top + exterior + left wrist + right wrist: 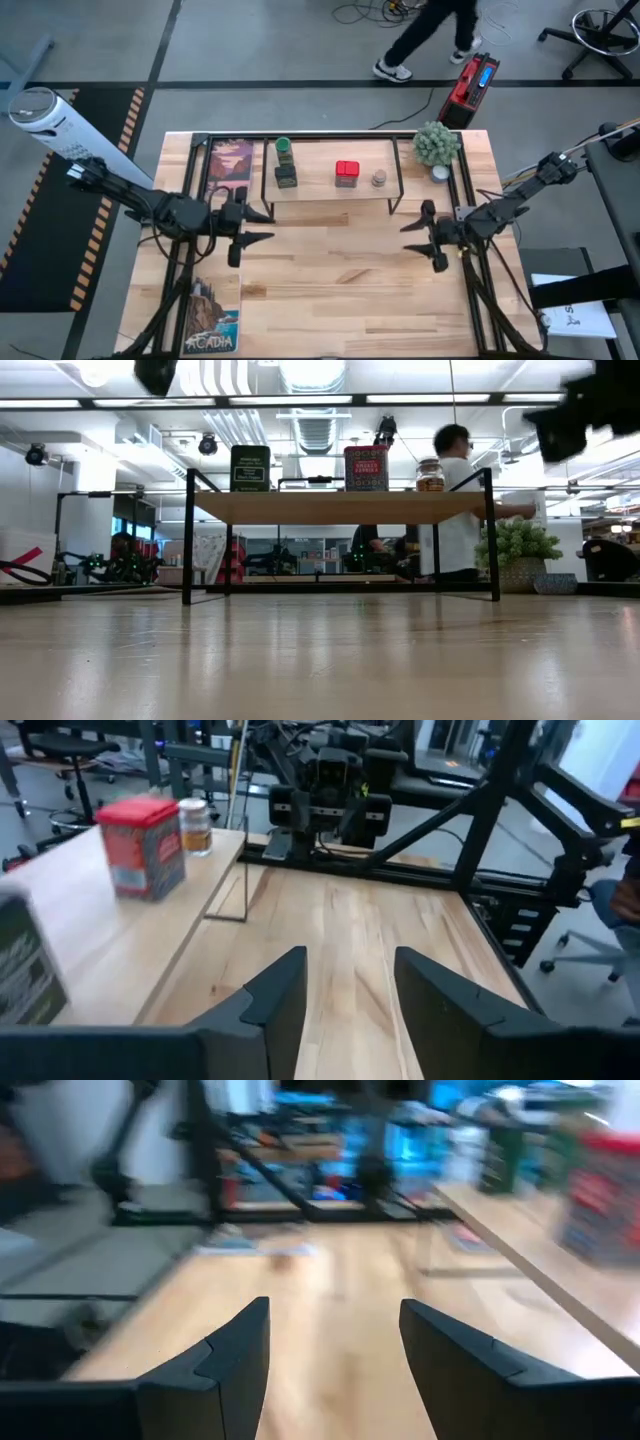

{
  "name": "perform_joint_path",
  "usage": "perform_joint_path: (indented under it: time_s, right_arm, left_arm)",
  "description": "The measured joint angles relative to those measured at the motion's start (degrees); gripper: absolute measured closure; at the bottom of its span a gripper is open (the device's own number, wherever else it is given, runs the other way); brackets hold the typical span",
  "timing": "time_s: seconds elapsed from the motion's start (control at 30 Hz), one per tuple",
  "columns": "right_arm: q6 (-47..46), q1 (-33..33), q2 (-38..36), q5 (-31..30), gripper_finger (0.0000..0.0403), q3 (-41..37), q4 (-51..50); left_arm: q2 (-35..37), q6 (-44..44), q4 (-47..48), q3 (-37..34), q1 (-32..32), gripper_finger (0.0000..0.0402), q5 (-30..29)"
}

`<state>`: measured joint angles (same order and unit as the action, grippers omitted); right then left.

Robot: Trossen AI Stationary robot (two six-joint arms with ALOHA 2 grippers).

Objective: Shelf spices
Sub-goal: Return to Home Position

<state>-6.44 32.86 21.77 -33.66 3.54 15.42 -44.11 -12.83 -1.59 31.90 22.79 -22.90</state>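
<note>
Left gripper (350,960) and right gripper (335,1315) hang open, empty, off the shelf's (330,193) near corners; all four spices (347,173) stand on it, so only homing seems left

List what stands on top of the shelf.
Four containers stand on the shelf: a green-capped jar with a squat dark jar in front of it, a red square tin and a tiny tan jar. In the low view the green-capped jar is hidden behind the dark one.

floor (250,50): grey | mat (50,250): black, orange-striped edges | strip lights (420,399): lit | office chair (600,25): far corner
</note>
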Motion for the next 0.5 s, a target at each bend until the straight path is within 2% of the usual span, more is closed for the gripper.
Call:
perform_joint_path:
  time_s: [0.07,0.3,0.5]
  right_arm:
    - [-1.0,0.0,-1.4,-2.4,0.0203,-1.7,-0.3]
    - [-1.6,0.0,-2.6,-2.3,0.0204,-2.5,-0.7]
    - [-9.8,0.0,-2.6,-1.8,0.0204,-2.5,-10.6]
  left_arm:
    - [2.0,-0.8,-1.9,-3.3,0.0,0.0263,-0.6]
    - [7.9,-2.3,-6.4,-12.5,0.0,0.0272,-0.7]
    - [11.0,-2.3,-9.4,-17.7,0.0,0.0282,-0.7]
